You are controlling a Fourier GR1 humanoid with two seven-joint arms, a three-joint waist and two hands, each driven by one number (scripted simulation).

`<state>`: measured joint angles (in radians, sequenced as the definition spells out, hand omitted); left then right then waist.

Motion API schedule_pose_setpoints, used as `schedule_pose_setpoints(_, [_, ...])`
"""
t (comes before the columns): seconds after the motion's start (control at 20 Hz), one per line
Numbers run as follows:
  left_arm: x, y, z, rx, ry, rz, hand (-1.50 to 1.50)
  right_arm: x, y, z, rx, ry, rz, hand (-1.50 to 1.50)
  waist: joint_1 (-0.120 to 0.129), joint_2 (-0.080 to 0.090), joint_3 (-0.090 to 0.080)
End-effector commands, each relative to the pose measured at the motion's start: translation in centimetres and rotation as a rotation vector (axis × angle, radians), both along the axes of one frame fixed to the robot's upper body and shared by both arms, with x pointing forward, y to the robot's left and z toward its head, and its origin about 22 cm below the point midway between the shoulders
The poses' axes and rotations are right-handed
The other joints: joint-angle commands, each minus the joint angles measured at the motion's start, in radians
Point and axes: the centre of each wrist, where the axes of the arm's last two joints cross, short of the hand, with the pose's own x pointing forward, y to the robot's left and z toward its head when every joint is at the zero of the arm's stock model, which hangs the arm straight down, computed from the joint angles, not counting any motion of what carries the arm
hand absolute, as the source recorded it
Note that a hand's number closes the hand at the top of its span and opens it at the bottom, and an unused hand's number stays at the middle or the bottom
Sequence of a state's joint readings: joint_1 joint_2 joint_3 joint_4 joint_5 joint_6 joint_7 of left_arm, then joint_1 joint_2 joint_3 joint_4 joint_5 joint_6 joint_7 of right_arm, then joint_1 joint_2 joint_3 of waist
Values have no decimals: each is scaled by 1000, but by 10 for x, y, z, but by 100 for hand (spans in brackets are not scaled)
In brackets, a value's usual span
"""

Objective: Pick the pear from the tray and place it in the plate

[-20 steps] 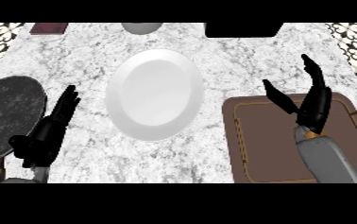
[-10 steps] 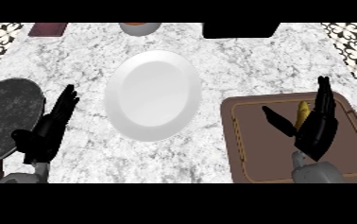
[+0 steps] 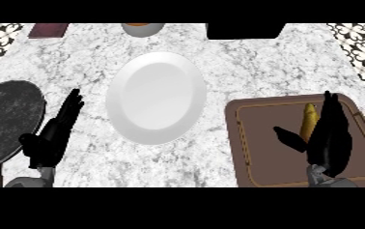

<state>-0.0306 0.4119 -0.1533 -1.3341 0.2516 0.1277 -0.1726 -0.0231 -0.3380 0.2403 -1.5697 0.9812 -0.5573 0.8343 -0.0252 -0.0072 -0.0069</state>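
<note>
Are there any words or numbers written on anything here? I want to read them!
None: no words, numbers, labels or signs show anywhere in the head view.
The white plate is plain.
The brown tray has only a thin line border, no writing.
The yellow pear carries no sticker that can be seen.
The dark red thing at the far edge shows no text.

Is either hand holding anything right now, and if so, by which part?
Nothing is held. The right hand is open over the tray, its fingers straight beside the pear. The left hand rests open at the plate's left.
</note>
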Motion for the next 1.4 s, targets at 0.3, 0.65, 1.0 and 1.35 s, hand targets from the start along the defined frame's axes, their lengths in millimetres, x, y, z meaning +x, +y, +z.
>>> schedule_pose_setpoints(0.3, [5, -5, 6, -8, -5, -20, 0, 9, 21, 56, 22, 280, -163, -150, 29, 6, 6])
schedule_pose_setpoints(0.65, [14, -5, 9, 17, -22, -12, 0, -6, 5, 62, 9, 405, -211, -150, 18, 6, 6])
schedule_pose_setpoints(1.0, [20, -16, 17, -4, -5, -29, 0, 14, -13, 30, 50, 421, -198, -150, 27, 7, 7])
schedule_pose_setpoints(1.35, [4, -20, -5, -25, 12, -24, 0, 19, -21, 39, 5, 468, -242, -150, 25, 7, 7])
